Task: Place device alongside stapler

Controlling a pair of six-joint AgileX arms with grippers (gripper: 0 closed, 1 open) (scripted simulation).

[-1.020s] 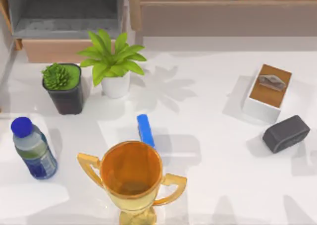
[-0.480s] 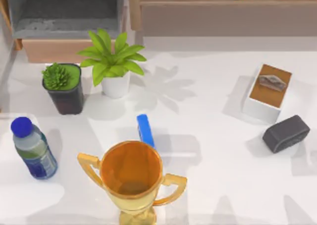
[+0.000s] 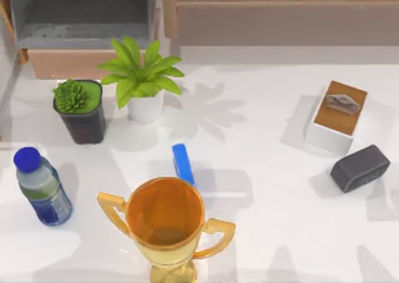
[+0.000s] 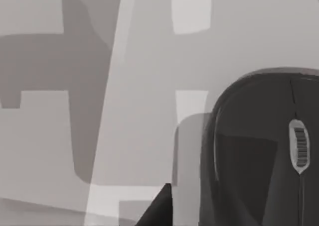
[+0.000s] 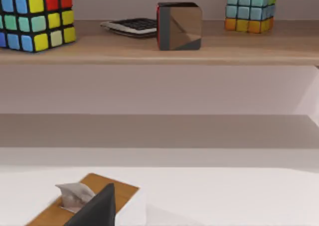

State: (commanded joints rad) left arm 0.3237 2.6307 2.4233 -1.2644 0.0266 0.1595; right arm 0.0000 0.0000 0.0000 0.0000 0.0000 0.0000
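The device, a small dark grey rounded block, lies near the table's right edge, just in front of the white box with a brown top. The stapler, a narrow bright blue bar, lies near the table's middle, its near end hidden behind the rim of the gold trophy. The two are far apart. A dark tip of my left gripper hangs low over the white tabletop. A dark tip of my right gripper sits in front of the white box.
A dark pot with a green plant, a leafy plant in a white pot and a blue-capped bottle stand at the left. A black rounded object with a scroll wheel lies by the left gripper. A wooden shelf holds puzzle cubes.
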